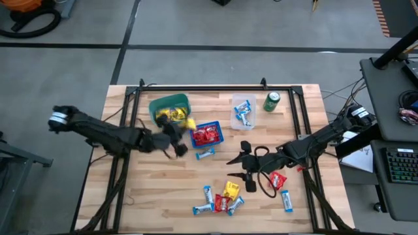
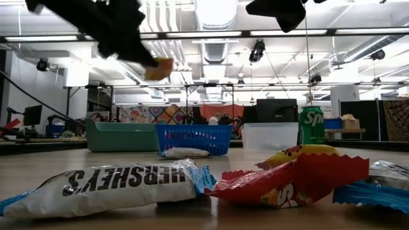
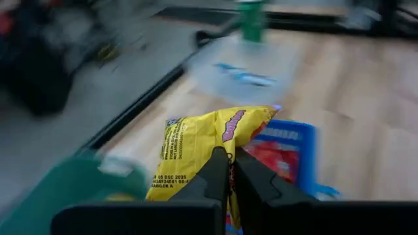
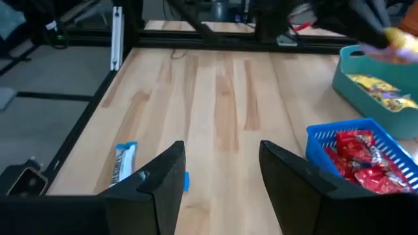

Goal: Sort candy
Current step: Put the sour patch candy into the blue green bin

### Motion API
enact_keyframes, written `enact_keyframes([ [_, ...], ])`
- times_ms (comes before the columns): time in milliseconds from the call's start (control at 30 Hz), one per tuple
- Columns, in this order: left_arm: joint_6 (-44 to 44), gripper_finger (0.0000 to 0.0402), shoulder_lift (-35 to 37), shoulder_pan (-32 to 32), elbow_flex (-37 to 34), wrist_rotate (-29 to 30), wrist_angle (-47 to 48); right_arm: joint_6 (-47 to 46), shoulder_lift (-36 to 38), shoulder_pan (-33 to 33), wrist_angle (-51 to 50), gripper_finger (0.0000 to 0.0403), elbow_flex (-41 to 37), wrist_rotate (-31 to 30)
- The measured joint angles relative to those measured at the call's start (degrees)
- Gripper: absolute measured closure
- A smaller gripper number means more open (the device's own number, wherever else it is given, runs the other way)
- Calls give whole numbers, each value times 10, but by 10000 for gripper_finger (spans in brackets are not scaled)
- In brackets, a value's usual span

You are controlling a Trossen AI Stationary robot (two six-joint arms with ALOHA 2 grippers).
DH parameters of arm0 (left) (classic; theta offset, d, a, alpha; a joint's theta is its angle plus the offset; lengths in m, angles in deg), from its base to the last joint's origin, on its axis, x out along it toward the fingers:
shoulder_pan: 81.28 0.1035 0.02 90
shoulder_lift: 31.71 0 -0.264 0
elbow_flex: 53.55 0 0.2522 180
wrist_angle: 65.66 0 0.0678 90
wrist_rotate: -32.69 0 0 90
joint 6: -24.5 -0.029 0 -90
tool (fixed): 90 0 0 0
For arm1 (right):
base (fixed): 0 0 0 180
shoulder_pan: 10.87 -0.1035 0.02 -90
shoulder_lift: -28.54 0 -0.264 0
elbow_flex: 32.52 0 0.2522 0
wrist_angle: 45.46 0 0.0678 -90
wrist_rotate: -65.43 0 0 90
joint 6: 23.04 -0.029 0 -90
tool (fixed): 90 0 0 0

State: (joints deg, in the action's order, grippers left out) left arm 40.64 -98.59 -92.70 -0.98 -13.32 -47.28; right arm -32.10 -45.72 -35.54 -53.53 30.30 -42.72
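High view, desk (image 1: 163,196): left gripper (image 1: 185,124), jaws clamped on a yellow candy (image 1: 189,123), raised between green basket (image 1: 161,104) and blue basket (image 1: 217,132). Right gripper (image 1: 240,166), jaws apart, empty; loose candy pile (image 1: 221,200) lies just beside them; one blue-and-white bar (image 1: 205,154) near the blue basket.

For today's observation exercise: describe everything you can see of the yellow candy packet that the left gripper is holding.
The yellow candy packet is a small, shiny, crinkled wrapper with red lettering and a dark printed date block. The left gripper is shut on its lower edge, holding it in the air, nothing else touching it. From above it hangs between the green basket, which holds more yellow candy, and the blue basket of red candy.
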Motion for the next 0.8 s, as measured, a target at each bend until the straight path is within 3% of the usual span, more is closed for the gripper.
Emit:
enact_keyframes([
  [233,169,402,119,180,-108,-143,-2,6,-17,15,36,216,0,-1],
  [333,265,402,146,241,-149,-182,-55,8,-31,15,38,216,0,0],
  [500,296,401,154,279,-190,-193,-122,8,-57,16,49,216,0,1],
  [667,300,401,151,285,-191,-192,-119,0,-72,22,57,216,0,1],
  [800,358,401,149,286,-191,-174,-118,0,-73,24,57,216,0,1],
])
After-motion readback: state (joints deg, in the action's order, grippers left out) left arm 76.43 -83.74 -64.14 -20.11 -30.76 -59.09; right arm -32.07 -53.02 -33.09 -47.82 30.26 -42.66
